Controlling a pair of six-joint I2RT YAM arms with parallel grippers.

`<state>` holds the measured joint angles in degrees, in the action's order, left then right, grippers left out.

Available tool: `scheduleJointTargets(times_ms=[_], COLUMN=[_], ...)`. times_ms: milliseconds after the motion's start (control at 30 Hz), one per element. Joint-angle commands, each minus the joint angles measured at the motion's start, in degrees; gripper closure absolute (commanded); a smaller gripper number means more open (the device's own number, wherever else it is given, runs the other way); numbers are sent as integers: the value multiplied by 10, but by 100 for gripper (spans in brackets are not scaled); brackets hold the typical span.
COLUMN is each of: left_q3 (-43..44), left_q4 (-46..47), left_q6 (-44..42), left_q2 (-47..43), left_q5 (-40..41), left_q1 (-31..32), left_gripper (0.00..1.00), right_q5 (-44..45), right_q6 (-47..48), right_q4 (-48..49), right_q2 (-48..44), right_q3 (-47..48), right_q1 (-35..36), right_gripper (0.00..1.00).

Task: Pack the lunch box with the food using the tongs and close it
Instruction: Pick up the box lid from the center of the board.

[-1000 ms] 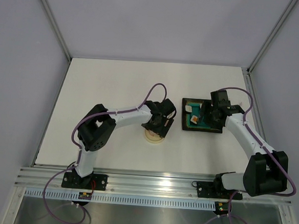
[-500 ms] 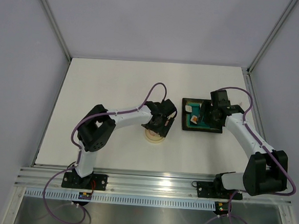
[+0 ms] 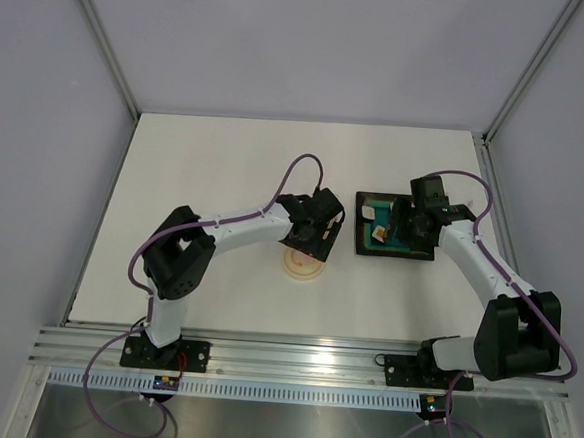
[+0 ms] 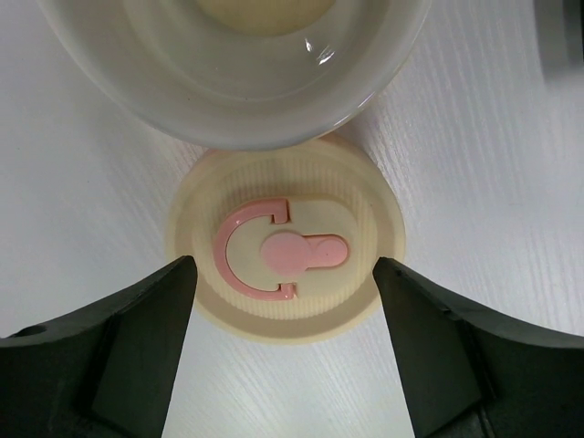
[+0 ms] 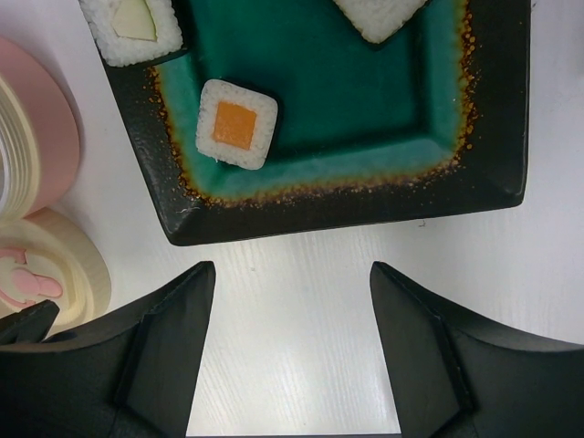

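Left wrist — lid [image 4: 287,251] between spread tool [image 4: 285,266] fingers [image 4: 109,356]

No words, numbers or brand names are showing anywhere. The one sign is sitting on the flat cream lid [image 4: 365,228]: a raised pink mark [image 4: 283,253], an open curl wrapping round a knob with a short bar. A sliver of it is peeking into the right wrist view.

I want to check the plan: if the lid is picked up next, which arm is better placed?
Left. The left gripper is open with one finger on each side of the lid. The right gripper is open over bare table beside the tray.
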<state>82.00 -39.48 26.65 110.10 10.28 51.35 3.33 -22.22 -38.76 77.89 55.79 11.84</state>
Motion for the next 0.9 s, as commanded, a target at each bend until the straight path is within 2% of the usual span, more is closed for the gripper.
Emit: scheduleJointTargets(times_ms=[0,400,867], left_q3=[8,6,-8], left_q4=[19,20,9], left_q6=[9,27,43], left_q2=[-14,21,37], left_q5=[4,-29,0], left_q1=[2,2,2], left_gripper=[17,14,16], right_q5=[-11,-12,-16], right_q6=[12,13,11], right_q4=[10,6,9], right_q2=[2,5,6], right_q3=[9,12,6], right_q1=[0,-1,-1], right_gripper=[23,23,23])
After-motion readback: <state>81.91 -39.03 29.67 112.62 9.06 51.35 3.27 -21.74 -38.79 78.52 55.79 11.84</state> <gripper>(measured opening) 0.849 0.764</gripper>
